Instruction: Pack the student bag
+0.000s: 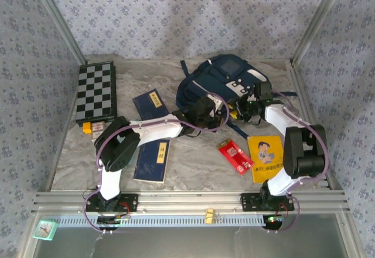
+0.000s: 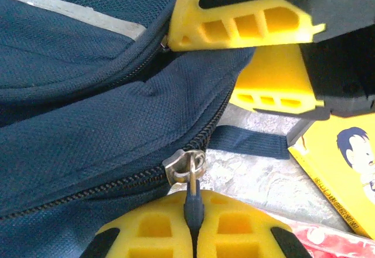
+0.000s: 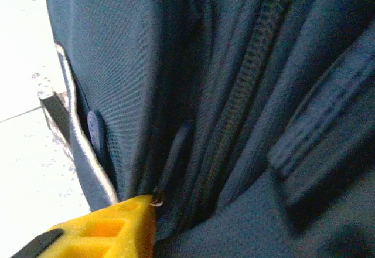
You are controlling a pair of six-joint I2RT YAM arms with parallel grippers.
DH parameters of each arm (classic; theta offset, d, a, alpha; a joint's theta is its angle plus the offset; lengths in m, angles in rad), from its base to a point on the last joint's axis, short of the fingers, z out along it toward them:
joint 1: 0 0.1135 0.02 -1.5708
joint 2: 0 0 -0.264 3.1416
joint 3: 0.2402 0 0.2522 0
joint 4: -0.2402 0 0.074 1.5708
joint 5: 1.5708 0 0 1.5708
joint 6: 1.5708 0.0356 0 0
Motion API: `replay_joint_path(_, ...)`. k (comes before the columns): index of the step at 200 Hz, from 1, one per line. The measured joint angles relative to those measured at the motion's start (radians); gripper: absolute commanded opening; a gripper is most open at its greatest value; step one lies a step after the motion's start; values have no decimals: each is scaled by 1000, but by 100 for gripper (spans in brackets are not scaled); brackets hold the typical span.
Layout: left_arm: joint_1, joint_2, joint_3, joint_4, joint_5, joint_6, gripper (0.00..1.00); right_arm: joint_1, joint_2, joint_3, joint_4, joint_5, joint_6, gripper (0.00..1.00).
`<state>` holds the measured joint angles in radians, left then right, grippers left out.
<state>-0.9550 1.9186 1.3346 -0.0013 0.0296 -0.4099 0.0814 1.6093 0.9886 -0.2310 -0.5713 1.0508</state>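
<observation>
The large navy blue fabric backpack (image 1: pixel 225 81) lies at the far middle-right of the grey marbled table top (image 1: pixel 193 176). At the far left, well apart from it, lies a black-and-white checked folding chessboard (image 1: pixel 96 91), with a small yellow block (image 1: pixel 87 128) at its near edge. Between chessboard and backpack lies a navy blue flat booklet (image 1: pixel 149 107). A second navy blue booklet (image 1: pixel 151 167) lies nearer, its far end under the left arm. In front of the backpack lies a red flat packet (image 1: pixel 235 155), and just right of that a yellow picture book (image 1: pixel 266 157). The left gripper (image 1: pixel 206 110) sits at the backpack's near edge, fingers together on a metal zipper pull (image 2: pixel 193 202). The right gripper (image 1: pixel 249 107) sits at the backpack's near right side, a fold of fabric between its fingers
</observation>
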Motion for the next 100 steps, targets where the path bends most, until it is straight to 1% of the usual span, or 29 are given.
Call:
replay_joint_path(14, 2, 0, 0, -4, -1, 3, 0, -2, 28, 43, -37, -2, -38, 11)
replay_joint_path(39, 6, -7, -15, -4, -4, 23, 0, -24, 49, 86, -85, -29, -115, 1)
replay_joint_path(70, 9, -73, -100, -16, -24, 47, 0, -75, 72, 142, -190, -66, -241, 0)
replay_joint_path(100, 28, -154, -184, -29, -45, 51, 0, -135, 118, 240, -310, -92, -360, 0)
